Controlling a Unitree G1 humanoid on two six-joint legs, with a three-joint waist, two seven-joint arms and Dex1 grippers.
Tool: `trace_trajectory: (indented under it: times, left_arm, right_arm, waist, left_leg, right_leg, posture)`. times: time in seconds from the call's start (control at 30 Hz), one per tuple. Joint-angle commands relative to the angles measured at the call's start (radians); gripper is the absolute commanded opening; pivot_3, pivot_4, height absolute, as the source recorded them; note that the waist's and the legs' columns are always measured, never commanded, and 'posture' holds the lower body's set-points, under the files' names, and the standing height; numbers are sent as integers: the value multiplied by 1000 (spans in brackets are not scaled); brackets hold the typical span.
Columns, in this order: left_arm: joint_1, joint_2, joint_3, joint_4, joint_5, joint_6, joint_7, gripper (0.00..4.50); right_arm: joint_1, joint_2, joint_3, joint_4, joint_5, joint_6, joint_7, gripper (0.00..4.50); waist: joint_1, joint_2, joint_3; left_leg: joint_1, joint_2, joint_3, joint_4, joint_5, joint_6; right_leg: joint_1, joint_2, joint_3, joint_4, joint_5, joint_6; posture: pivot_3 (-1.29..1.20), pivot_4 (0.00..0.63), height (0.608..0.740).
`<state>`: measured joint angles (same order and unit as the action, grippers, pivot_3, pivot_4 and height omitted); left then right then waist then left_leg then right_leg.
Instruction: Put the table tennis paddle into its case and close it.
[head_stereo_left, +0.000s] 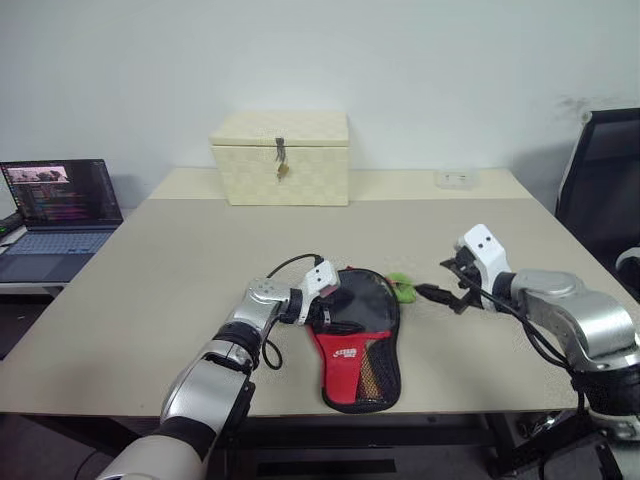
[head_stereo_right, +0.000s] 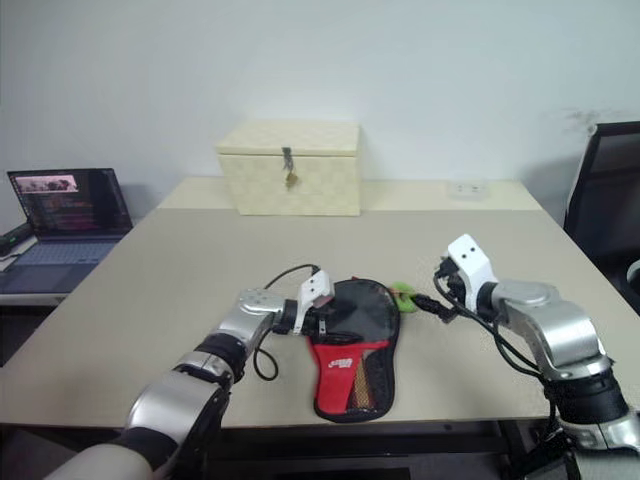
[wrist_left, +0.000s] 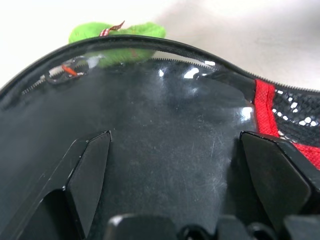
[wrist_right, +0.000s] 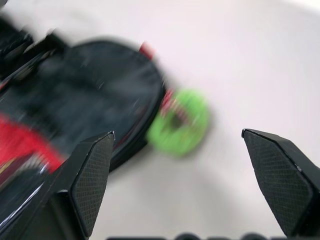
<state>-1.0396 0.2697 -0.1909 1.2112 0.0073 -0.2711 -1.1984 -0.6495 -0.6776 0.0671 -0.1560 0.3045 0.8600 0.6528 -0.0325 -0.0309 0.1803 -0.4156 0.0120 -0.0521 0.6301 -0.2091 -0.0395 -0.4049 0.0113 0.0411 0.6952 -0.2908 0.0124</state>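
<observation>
The case lies nearest, at the lower middle of the frame by the near table edge, its round end pointing away and its red panel and mesh pocket toward us. It looks zipped along the rim; the paddle is not to be seen, so I can't say from here whether it sits inside.

The left gripper is at the case's left side, over the round black part. In the left wrist view its fingers stand wide apart above the shiny black face, holding nothing.

A small green loop lies just beside the case's upper right rim. The right gripper hangs a little to the right of it, above the table, fingers spread wide and empty.

At the upper middle sits a cream box with a metal latch. A laptop stands open at the left edge, and a black chair shows at the right.
</observation>
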Motion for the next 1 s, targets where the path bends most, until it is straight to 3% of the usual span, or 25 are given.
trace_trajectory:
  times: [0.03, 0.23, 0.5, 0.6, 0.93, 1.0]
  left_arm:
    - [15, -19, -21, 40, 59, -22, 28, 4483]
    - [12, -40, -15, 48, 66, -23, 33, 4483]
    - [15, -36, -12, 47, 69, -22, 26, 4483]
    - [17, -36, -10, 47, 69, -19, 24, 4500]
    - [37, -53, -2, 57, 68, -1, 42, 4500]
    - [45, -59, 2, 58, 69, 2, 47, 4500]
  right_arm:
    - [-5, -46, 139, 87, -174, -295, 54, 4500]
    - [-10, -42, 254, 270, -332, -595, 111, 4500]
    - [-84, 90, 268, 500, -435, -731, 47, 4500]
    - [-113, 140, 268, 570, -462, -759, 30, 3905]
    - [-167, 165, 282, 701, -555, -823, 38, 268]
    - [-194, 154, 272, 739, -572, -841, 26, 73]
  waist:
    - [0, 0, 0]
    - [1, 0, -1]
    - [0, 0, -1]
    - [0, 0, -1]
    - [0, 1, -1]
    - [0, 1, -1]
  left_leg:
    - [0, 0, 0, 0, 0, 0]
    - [0, 0, 0, 0, 0, 0]
    - [2, 0, 1, 1, 0, 0]
    - [3, 0, 1, 1, 0, 0]
    - [3, 0, 1, 1, 0, 0]
    - [3, 0, 1, 1, 0, 0]
  right_leg:
    - [0, 0, 0, 0, 0, 0]
    - [1, 0, 0, 0, 0, 1]
    - [1, 0, 1, 2, 0, 0]
    - [1, 0, 1, 2, 2, -4]
    - [1, 0, 1, 2, 3, -4]
    - [2, 0, 1, 2, 3, -4]
  posture:
    - [0, 150, 740]
    - [0, 150, 740]
    - [0, 150, 740]
    - [0, 150, 740]
    - [0, 150, 740]
    - [0, 150, 740]
